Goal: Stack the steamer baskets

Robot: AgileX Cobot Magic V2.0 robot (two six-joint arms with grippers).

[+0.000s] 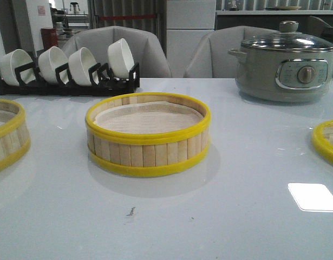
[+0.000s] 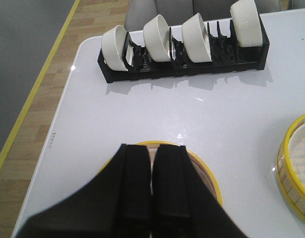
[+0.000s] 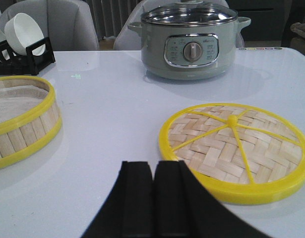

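White tabletop (image 1: 220, 216) stretched away from the robot, the centre basket (image 1: 148, 135) standing mid-table with the bowl rack (image 1: 66, 76) and the pot (image 1: 288, 65) beyond it. Left of that basket, a second basket (image 2: 192, 163) lay directly under the left gripper (image 2: 152, 198), whose fingers were pressed together, empty. Right of it, the woven lid (image 3: 235, 148) lay just ahead of the equally closed, empty right gripper (image 3: 154, 203); the front view cut both off at its edges.

We are holding our left gripper (image 2: 152, 191) high and right gripper (image 3: 154, 198) low over the table, both sets of black fingers pressed together, neither one gripping anything.
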